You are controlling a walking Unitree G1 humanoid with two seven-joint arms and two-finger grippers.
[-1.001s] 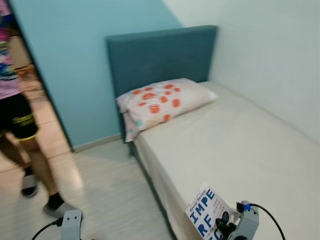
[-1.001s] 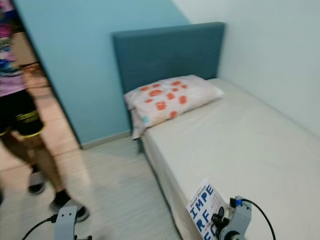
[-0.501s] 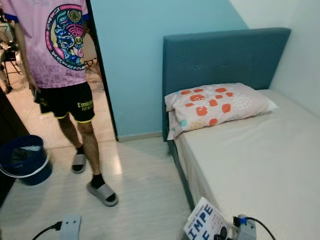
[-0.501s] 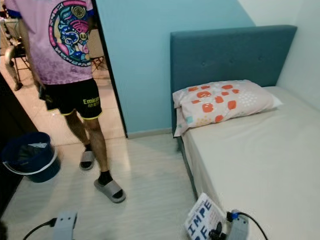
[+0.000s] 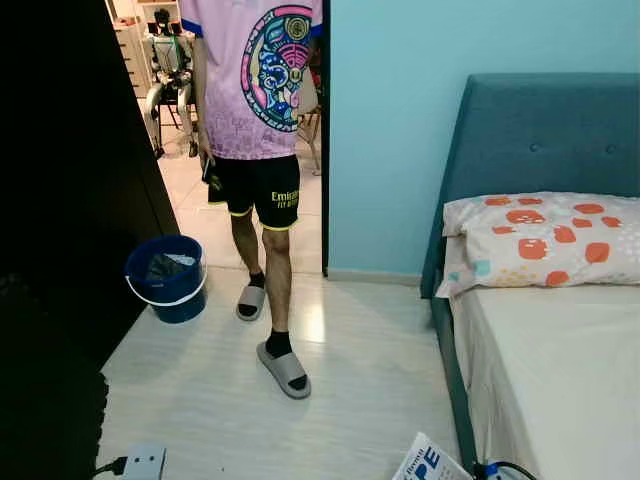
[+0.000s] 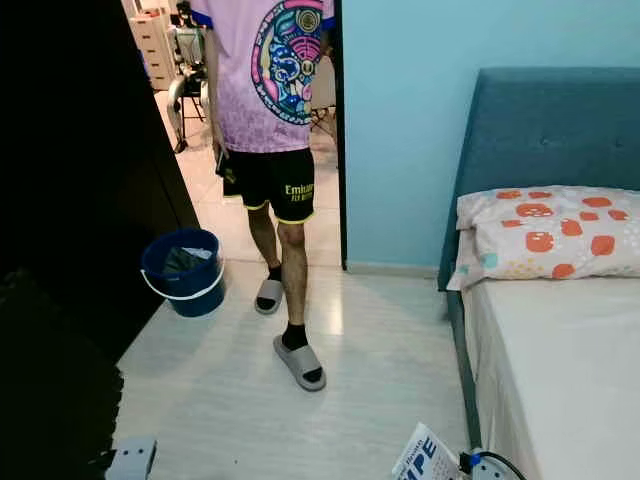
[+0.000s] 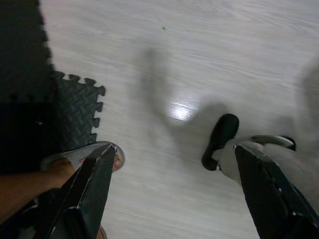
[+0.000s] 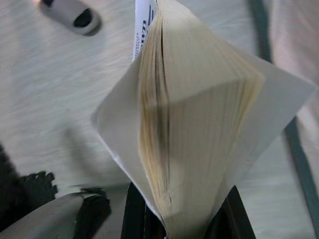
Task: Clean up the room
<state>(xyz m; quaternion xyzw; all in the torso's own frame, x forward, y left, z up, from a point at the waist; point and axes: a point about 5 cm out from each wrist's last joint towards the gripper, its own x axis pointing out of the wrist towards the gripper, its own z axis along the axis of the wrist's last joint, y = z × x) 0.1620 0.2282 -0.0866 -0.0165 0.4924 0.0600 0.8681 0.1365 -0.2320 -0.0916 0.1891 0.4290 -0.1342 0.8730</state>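
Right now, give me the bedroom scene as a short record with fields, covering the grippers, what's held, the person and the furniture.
right gripper: shut on the book
book: white paperback with blue cover lettering, pages fanned, held low beside the bed
left gripper: open, holding nothing, over pale floor
person: standing in the doorway, grey slides on
bucket: blue, on the floor near the doorway, left of the person
bed: on the right, teal headboard
pillow: white with orange spots, against the headboard
foam mat: dark, interlocking edge
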